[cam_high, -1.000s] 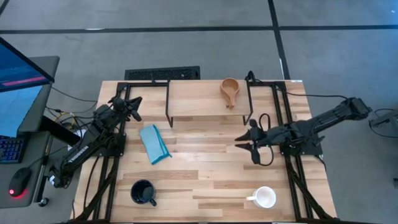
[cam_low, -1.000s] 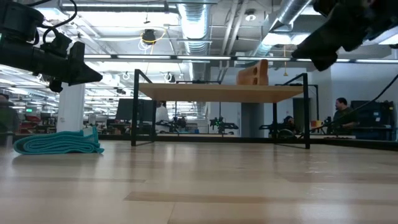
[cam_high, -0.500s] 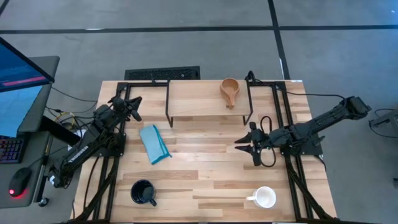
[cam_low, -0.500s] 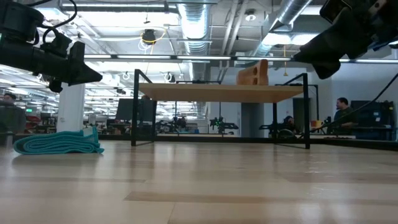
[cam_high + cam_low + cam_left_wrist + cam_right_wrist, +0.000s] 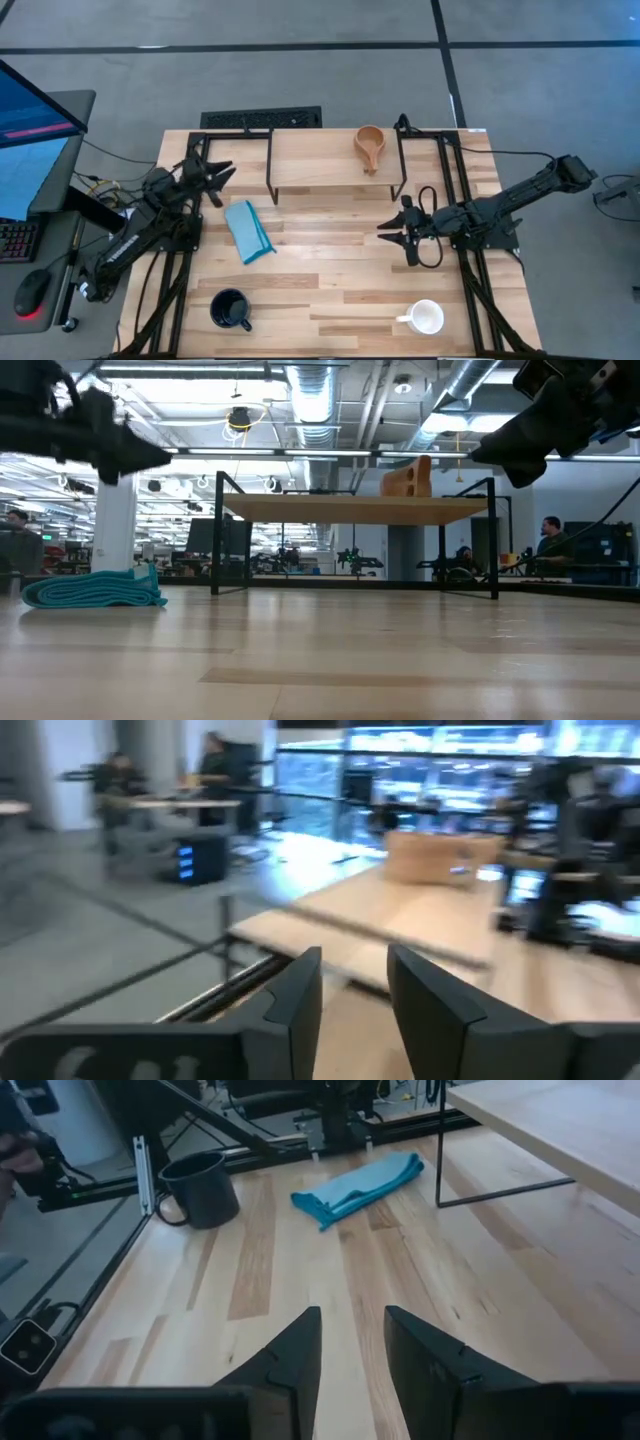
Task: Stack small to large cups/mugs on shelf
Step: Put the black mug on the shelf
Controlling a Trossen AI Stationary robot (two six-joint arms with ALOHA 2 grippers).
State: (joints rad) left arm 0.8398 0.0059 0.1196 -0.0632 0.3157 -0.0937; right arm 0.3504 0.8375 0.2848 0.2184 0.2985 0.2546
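The small tan wooden cup (image 5: 369, 145) stands on the right end of the shelf's light plank top (image 5: 320, 160); it also shows in the low view (image 5: 407, 477). The dark mug (image 5: 230, 308) stands on the table near the front left, and the white mug (image 5: 427, 317) near the front right. My left gripper (image 5: 217, 180) is open and empty above the table, left of the shelf. My right gripper (image 5: 392, 233) is open and empty, just in front of the shelf's right end, pointing toward the table's left.
A blue folded cloth (image 5: 248, 230) lies on the table left of centre, between my left gripper and the dark mug. The shelf's thin black legs (image 5: 218, 530) stand on the table. Bare tabletop (image 5: 330, 270) lies between the two mugs. People show far behind the table.
My left gripper has risen a little and turned slightly toward the shelf; it has opened wider. The cups, the cloth and the shelf have kept their places.
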